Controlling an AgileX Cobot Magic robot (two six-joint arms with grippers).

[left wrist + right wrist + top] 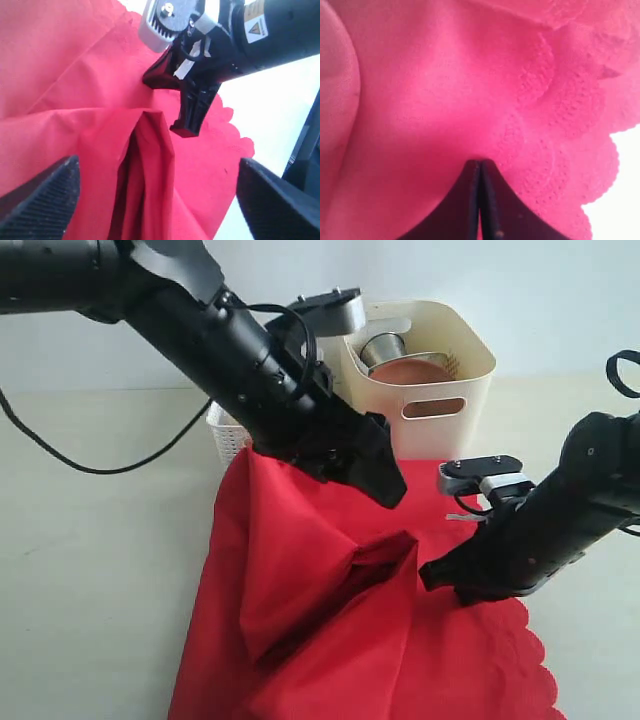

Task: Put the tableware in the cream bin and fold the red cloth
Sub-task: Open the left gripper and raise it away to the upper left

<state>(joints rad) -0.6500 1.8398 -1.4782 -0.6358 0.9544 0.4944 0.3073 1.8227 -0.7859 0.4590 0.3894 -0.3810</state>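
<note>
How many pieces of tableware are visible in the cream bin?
3: the steel cup at the far left of the cream bin, the round brown plate just in front of it, and a tan ridged piece at the right behind the plate. More may lie hidden below the rim.

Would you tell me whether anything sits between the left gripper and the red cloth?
Nothing visible does. The open left gripper hangs directly over a raised fold of the red cloth; the right gripper pinches the cloth farther along.

The red cloth [330, 640] had a lacy, bumpy edge. The bin [470, 370] was cream, the plate [410, 372] brown, the basket [226, 435] white.
</note>
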